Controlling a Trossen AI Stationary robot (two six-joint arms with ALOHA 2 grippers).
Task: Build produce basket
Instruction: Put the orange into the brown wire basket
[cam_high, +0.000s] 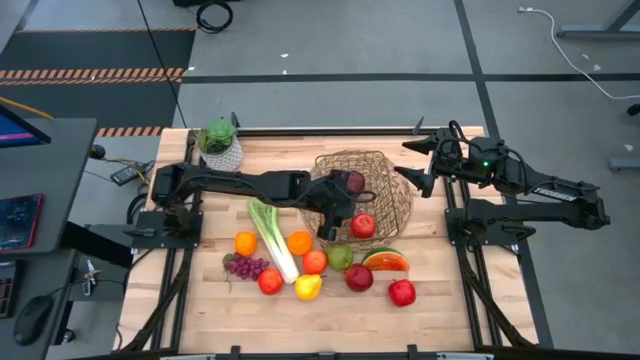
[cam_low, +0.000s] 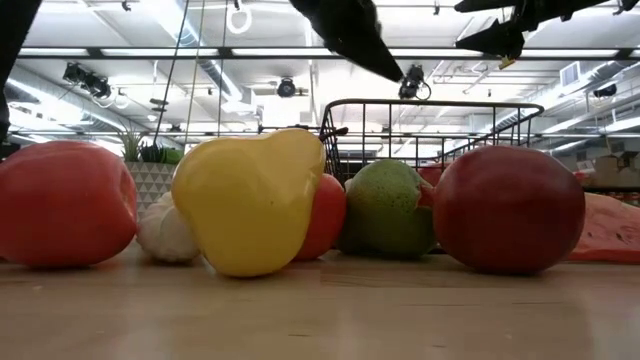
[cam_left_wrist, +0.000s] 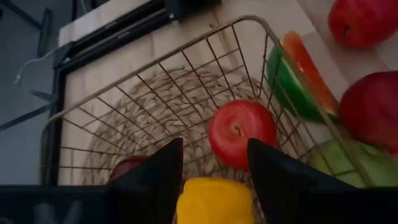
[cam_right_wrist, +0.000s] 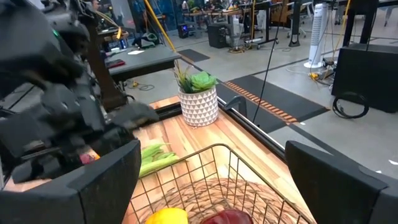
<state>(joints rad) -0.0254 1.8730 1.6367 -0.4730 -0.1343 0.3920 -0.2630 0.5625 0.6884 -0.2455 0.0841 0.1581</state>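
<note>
The wire basket (cam_high: 362, 186) stands on the table's far middle, with its woven mat (cam_left_wrist: 155, 112) on the bottom. In it lie a red apple (cam_left_wrist: 241, 132), a dark red fruit (cam_left_wrist: 127, 167) and a yellow fruit (cam_left_wrist: 214, 200). My left gripper (cam_left_wrist: 214, 144) hangs part open over the basket's near left side (cam_high: 335, 212), slanting down, with the yellow fruit below the gap between its fingers. My right gripper (cam_high: 412, 163) waits open, raised beside the basket's right rim. The other produce lies on the table near the basket: a leek (cam_high: 272, 238), oranges (cam_high: 299, 242), grapes (cam_high: 245, 266) and a watermelon slice (cam_high: 385, 260).
A white-potted plant (cam_high: 220, 145) stands at the table's far left. A green pear (cam_high: 340, 258), red apples (cam_high: 402, 292) and a yellow fruit (cam_high: 308, 288) lie toward the near edge. Bare wood lies along the near edge and at the right.
</note>
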